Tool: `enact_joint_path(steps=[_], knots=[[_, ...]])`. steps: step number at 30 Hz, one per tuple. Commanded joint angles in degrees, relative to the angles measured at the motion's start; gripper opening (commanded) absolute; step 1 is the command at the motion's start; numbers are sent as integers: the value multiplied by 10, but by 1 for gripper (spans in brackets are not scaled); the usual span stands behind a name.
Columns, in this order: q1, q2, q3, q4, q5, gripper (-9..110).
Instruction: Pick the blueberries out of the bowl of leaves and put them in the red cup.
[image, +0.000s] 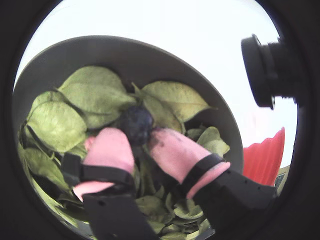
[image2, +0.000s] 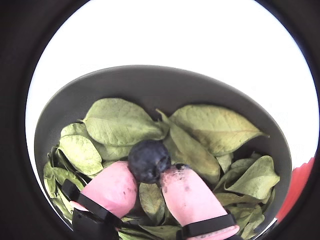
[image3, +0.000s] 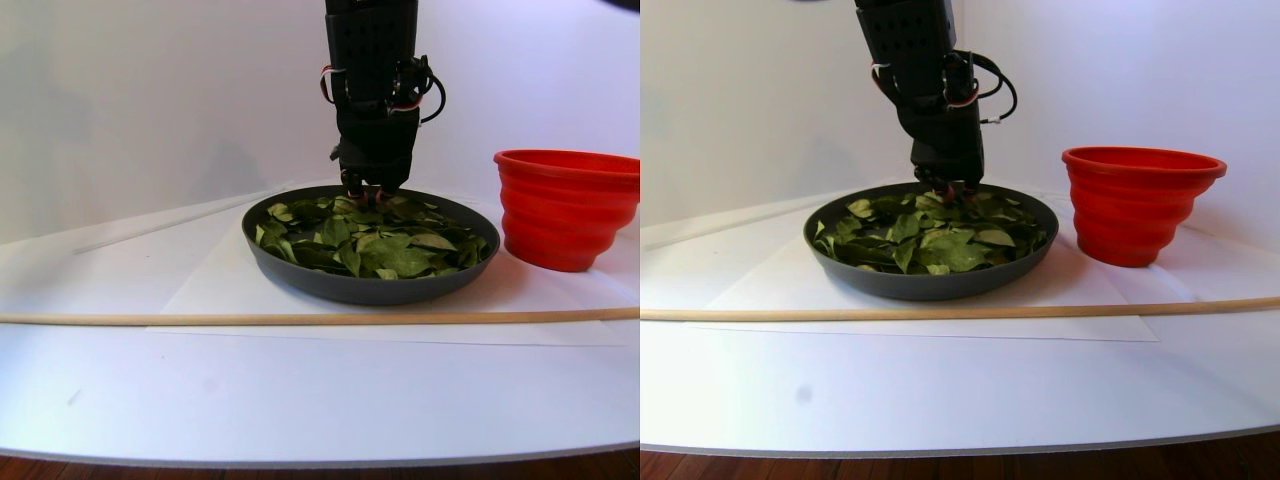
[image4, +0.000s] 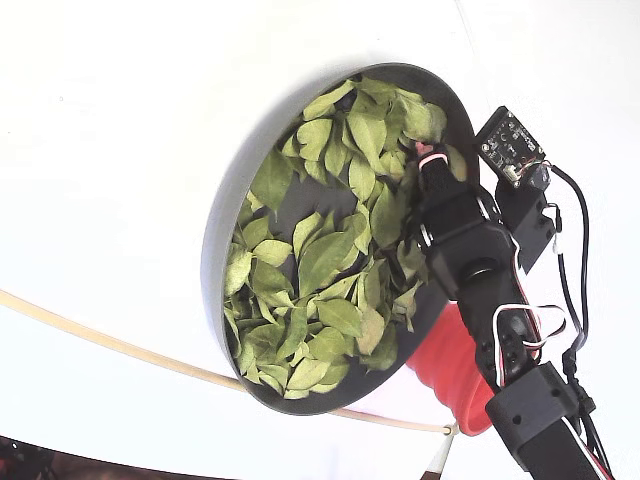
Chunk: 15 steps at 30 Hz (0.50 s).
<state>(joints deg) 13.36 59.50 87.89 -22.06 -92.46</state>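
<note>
Wrist views: tool (image2: 150, 172) pinching a blueberry (image2: 148, 160) above leaves (image2: 120, 122), red cup at four o'clock.

Arm (image4: 500, 330): matte black blocky segments, showing red, white and black cables looping along its side. Pincer (image2: 150, 187): two rounded pink fingertips (image2: 187, 197), each strapped by a black band onto black fingers, the right one wearing dark stains. Small black circuit board (image4: 510, 142) sitting beside the wrist, upper right of the frame.
</note>
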Motion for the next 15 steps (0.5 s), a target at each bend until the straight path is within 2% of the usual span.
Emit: enact_joint_path(steps=[1,15], knots=[[19,82,-4,0,-4,8],[24,119,31,17,-18,8]])
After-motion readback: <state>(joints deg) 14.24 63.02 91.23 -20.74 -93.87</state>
